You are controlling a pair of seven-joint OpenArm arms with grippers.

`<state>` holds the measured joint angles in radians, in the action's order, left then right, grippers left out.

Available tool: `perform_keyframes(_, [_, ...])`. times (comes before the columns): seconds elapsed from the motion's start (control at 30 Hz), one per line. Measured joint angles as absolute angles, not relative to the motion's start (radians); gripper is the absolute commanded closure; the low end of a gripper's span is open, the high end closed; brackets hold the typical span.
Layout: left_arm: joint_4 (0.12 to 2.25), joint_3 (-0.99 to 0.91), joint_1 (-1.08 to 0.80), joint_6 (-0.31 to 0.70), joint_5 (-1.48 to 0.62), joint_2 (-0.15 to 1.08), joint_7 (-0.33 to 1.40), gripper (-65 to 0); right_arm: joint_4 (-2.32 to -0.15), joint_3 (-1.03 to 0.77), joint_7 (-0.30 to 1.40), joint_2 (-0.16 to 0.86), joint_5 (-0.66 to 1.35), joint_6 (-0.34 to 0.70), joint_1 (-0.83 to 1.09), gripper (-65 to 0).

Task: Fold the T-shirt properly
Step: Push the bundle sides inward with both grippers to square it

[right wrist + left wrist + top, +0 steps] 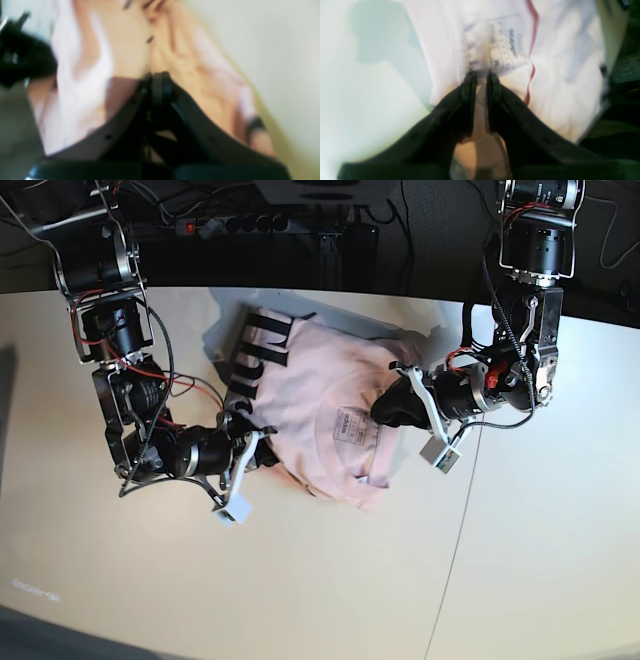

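soft, limp shirt near table far edge, pinched by both grippers, left and right; best held at hems.

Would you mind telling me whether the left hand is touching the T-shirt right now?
Touching. The left wrist view shows the left hand nearly shut, with a fold of the pink T-shirt pinched between its fingers, just below the neck label.

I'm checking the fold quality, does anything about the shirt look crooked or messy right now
Yes. The T-shirt hangs askew between the grippers, bunched and wrinkled rather than flat, its edges not squared. Both the left gripper and the right gripper are pinching fabric at opposite sides. The neck label shows, so the fold is unfinished.
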<state>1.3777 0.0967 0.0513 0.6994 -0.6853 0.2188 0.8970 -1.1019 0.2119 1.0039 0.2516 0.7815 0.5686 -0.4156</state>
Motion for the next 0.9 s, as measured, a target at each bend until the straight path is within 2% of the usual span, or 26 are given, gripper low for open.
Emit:
perform_keyframes(0.23, [1.373, 0.096, 0.141, 0.700, -0.600, 0.231, 0.847, -12.0, -1.288, 0.210, 1.005, 0.311, 0.817, 0.569, -0.253, 0.0])
perform_keyframes(0.5, [1.372, 0.138, 0.145, 0.700, -0.598, 0.224, 0.837, -12.0, -1.489, 0.210, 1.031, 0.313, 0.804, 0.569, -0.089, 0.0])
perform_keyframes(0.67, [1.372, 0.169, 0.145, 0.701, -0.603, 0.223, 0.838, -12.0, -1.543, 0.207, 1.038, 0.313, 0.789, 0.569, -0.058, 0.0])
perform_keyframes(0.8, [1.372, 0.117, 0.145, 0.701, -0.691, 0.246, 0.874, -12.0, -1.547, 0.171, 1.026, 0.313, 0.768, 0.569, -0.060, 0.0])
perform_keyframes(0.9, [1.377, 0.044, 0.145, 0.700, -0.799, 0.273, 0.971, -12.0, -1.547, 0.113, 1.019, 0.313, 0.759, 0.569, -0.059, 0.0])
